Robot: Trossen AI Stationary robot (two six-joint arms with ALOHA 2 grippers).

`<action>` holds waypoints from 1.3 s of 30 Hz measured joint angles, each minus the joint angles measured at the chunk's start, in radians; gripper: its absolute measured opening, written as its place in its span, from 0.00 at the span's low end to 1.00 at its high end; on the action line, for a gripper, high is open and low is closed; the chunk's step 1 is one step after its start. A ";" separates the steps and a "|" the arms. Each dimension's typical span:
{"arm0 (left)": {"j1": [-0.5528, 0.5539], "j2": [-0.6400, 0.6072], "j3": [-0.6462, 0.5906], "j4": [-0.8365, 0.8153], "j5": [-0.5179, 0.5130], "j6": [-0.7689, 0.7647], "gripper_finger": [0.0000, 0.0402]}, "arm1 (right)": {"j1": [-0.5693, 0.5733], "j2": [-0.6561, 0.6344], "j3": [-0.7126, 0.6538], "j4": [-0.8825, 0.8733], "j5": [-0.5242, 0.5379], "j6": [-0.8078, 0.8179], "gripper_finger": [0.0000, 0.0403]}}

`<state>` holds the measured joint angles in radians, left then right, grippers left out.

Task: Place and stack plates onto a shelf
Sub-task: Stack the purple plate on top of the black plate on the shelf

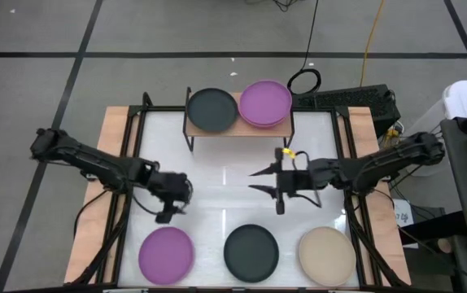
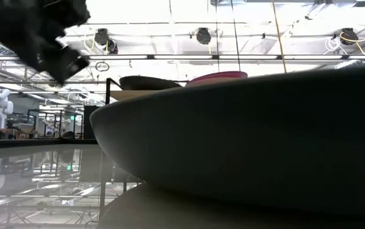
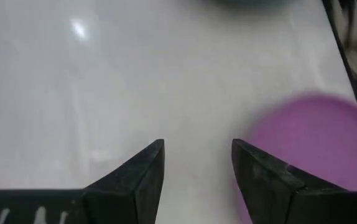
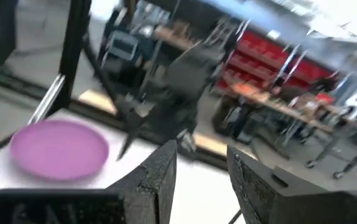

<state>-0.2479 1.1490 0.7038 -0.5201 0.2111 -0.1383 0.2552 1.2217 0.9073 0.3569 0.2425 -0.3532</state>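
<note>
Both arms are dark, jointed, and glossy black. The right end effector (image 1: 264, 181) has two long tapered black fingers and a small yellow mark behind them. The left end effector (image 3: 197, 168) has wedge-shaped matte black fingers.

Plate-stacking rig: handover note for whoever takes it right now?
Left hand: open, empty, low over the table just above the purple plate at front left.
Right hand: open, empty, mid-table, pointing toward the left arm.
On the shelf: a dark plate on its left half, a purple stack on its right; how many are in that stack cannot be counted.
Left on the table, front row: the purple plate, a dark plate in the middle, a beige plate on the right.
To do: move those three onto the shelf.
</note>
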 joint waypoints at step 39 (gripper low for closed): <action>-0.206 0.318 -0.003 0.019 0.023 -0.103 0.29 | 0.035 -0.121 -0.250 0.392 0.018 0.087 0.31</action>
<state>-0.4538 1.4670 0.7006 -0.5014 0.2343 -0.2417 0.2901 1.1011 0.6575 0.7486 0.2604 -0.2663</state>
